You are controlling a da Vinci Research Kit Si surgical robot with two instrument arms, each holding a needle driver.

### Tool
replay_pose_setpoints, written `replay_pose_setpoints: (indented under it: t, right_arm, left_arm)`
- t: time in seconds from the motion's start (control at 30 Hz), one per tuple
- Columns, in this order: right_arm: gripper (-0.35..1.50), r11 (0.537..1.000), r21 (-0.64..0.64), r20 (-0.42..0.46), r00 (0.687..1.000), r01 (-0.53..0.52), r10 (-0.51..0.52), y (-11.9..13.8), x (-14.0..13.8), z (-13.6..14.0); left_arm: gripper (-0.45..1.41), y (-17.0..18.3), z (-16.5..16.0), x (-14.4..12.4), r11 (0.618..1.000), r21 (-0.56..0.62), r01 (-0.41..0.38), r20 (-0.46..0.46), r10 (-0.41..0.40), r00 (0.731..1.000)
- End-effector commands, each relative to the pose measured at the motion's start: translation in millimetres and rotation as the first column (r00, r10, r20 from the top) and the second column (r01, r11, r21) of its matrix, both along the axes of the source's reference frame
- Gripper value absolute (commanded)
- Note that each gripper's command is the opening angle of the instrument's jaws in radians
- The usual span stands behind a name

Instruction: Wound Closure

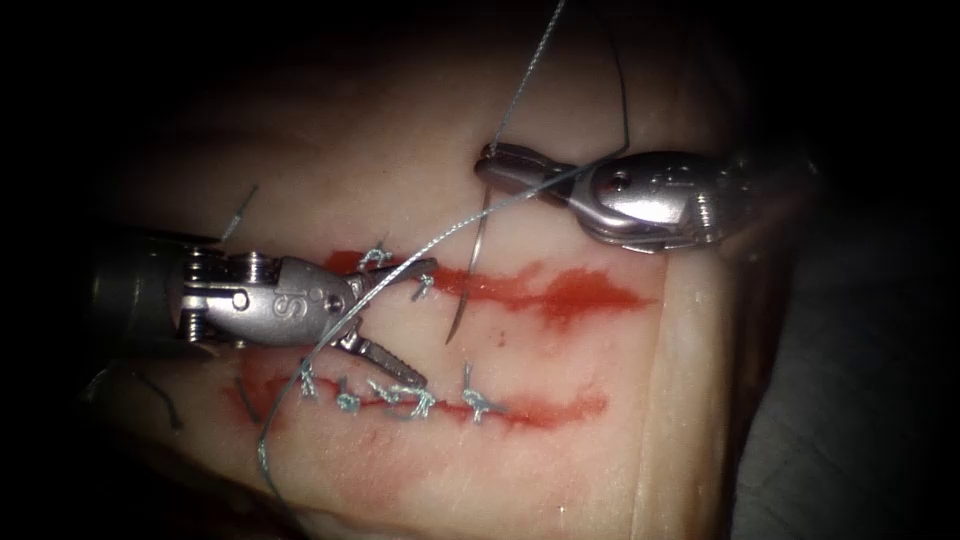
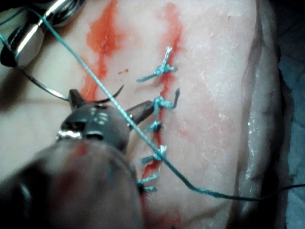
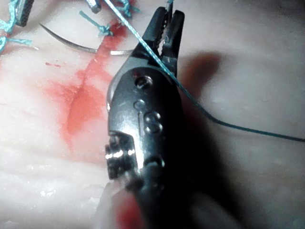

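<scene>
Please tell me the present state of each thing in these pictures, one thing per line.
Left tool: jaws open, holding nothing.
Right tool: jaws shut on the needle's blunt end.
Needle: hangs over the upper cut, not in the tissue.
Thread: slack, crossing both tools.
Lower cut: stitched with knots.
Tissue: smeared with red fluid.

Dark grey surface (image 1: 850, 460), lower right in the endoscope view, flat, dim, plain.

Tissue (image 1: 560, 400): pale pork belly slab bearing two roughly parallel cuts marked by red fluid (image 1: 570, 295). Lower cut (image 1: 540, 410) carries a row of knotted stitches (image 1: 410, 398) with short cut ends of thread (image 1: 240, 212). A length of thread (image 1: 265, 455) trails over its near edge.
</scene>
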State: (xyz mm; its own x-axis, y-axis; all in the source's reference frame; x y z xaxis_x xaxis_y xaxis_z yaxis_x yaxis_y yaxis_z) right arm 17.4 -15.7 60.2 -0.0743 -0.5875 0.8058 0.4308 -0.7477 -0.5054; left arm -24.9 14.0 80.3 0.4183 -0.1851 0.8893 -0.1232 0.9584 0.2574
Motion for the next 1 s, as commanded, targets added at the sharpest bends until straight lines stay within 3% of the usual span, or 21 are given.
replay_pose_setpoints:
  t: [0.03, 0.17, 0.33, 0.73, 0.83, 0.9, 1.0]
  right_arm:
    - [-0.35, 0.999, 0.042, -0.012, 1.000, -0.025, 0.025, -0.5, 0.8, 0.4]
    - [-0.35, 0.991, 0.118, -0.030, 0.997, -0.068, 0.072, -0.7, 0.6, 1.0]
    - [-0.35, 0.968, 0.229, -0.071, 0.991, -0.098, 0.117, -0.9, 0.6, 1.7]
    - [-0.35, 0.911, 0.404, -0.145, 0.977, -0.084, 0.155, -2.1, 0.6, 2.6]
    - [-0.35, 0.904, 0.419, -0.148, 0.976, -0.085, 0.160, -2.3, 0.7, 2.5]
    - [-0.35, 0.904, 0.419, -0.149, 0.976, -0.084, 0.160, -2.4, 0.7, 2.5]
    - [-0.35, 0.902, 0.424, -0.150, 0.975, -0.084, 0.162, -2.5, 0.7, 2.4]
  left_arm:
    - [0.73, 0.2, 0.6, -0.5, 1.000, -0.028, -0.008, 0.011, 0.008, 1.000]
    - [0.81, 0.3, 0.7, -0.9, 0.970, -0.220, -0.107, 0.062, 0.123, 0.991]
    - [0.59, 0.3, 1.2, -1.0, 0.908, -0.378, -0.179, 0.111, 0.236, 0.965]
    - [0.07, 1.0, 2.6, -1.3, 0.902, -0.399, -0.166, 0.158, 0.246, 0.956]
    - [-0.27, 1.0, 2.9, -1.7, 0.901, -0.404, -0.157, 0.170, 0.242, 0.955]
    - [-0.45, 1.0, 3.0, -1.9, 0.929, -0.344, -0.139, 0.178, 0.210, 0.961]
    - [-0.45, 1.0, 3.0, -2.0, 0.975, -0.192, -0.112, 0.173, 0.146, 0.974]
